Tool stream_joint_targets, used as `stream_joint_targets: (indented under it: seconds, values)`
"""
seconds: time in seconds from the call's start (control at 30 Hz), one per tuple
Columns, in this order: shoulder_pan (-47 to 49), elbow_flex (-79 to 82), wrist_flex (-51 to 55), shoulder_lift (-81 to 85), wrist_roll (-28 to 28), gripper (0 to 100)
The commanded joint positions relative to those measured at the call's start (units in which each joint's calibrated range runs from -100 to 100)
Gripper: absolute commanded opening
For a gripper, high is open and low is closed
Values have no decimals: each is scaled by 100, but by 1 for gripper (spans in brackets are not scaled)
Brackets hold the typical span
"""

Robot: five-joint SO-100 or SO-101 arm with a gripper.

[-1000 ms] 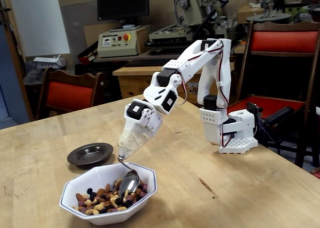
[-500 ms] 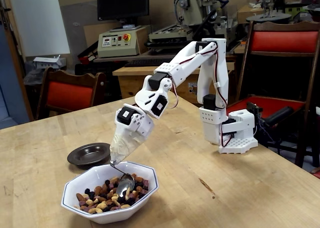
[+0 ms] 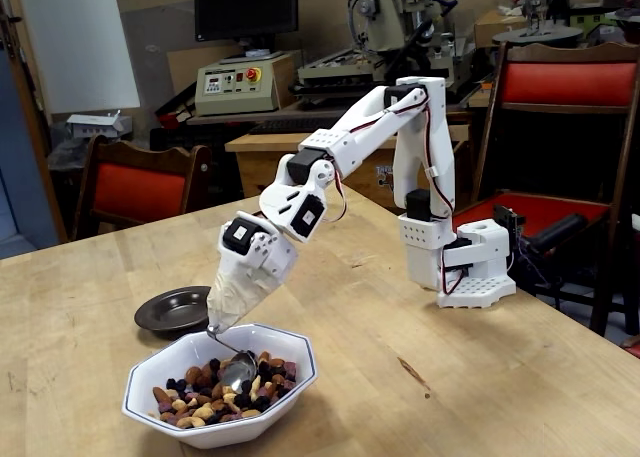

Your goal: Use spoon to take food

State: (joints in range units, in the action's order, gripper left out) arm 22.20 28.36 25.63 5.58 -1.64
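1. The gripper [image 3: 222, 322] is wrapped all over in off-white tape, so its fingers are hidden. Spread or squeezed can't be told.
2. The spoon [image 3: 237, 371] is stuck out from the tape's bottom tip. Its thin handle is mostly hidden, w/ only a short bent bit seen.
3. The spoon's shiny scoop is dipped into the food [image 3: 225, 392], partly buried.
4. The food is held in a white bowl [image 3: 290, 377] on the wood table [image 3: 450, 377].
5. A dark dish [image 3: 170, 312] is partly hidden behind the bowl & gripper.
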Motion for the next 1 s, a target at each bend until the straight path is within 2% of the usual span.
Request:
stream_joint_targets:
  seconds: [0.0, 0.23, 0.4, 0.97]
  values:
    - [-64, -110, -18, -40, 15, 5]
    - [-64, -66, -326, 11, 49, 5]
    - [-64, 85, -1306, 11, 59, 5]
    - [-116, 2430, -4231, 37, 59, 5]
